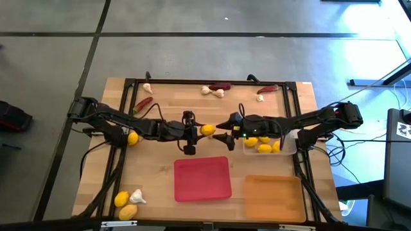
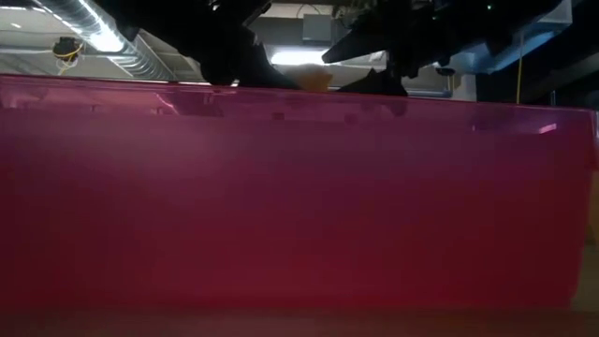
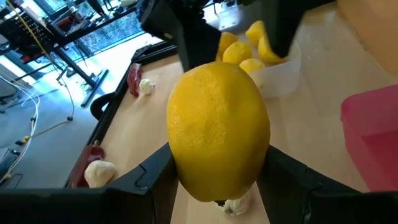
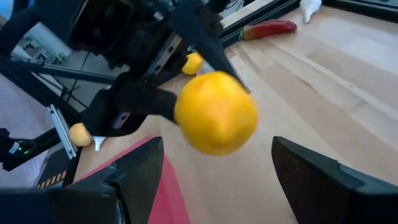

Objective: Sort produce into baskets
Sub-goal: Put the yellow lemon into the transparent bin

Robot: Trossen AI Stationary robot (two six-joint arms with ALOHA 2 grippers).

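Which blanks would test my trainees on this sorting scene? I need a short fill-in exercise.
1. The left gripper is shut on a ____.
2. The right gripper faces it with its fingers ____.
3. The lemons already sorted lie in the ____ tray.
4. The red tray holds ____ produce.

Missing words: lemon; open; clear; no

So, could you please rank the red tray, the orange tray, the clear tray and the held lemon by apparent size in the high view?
1. Red tray and orange tray: look alike in size, so I won't rank them.
2. Clear tray: looks smaller, though the right arm partly covers it.
3. Lemon in the left tool: smallest.
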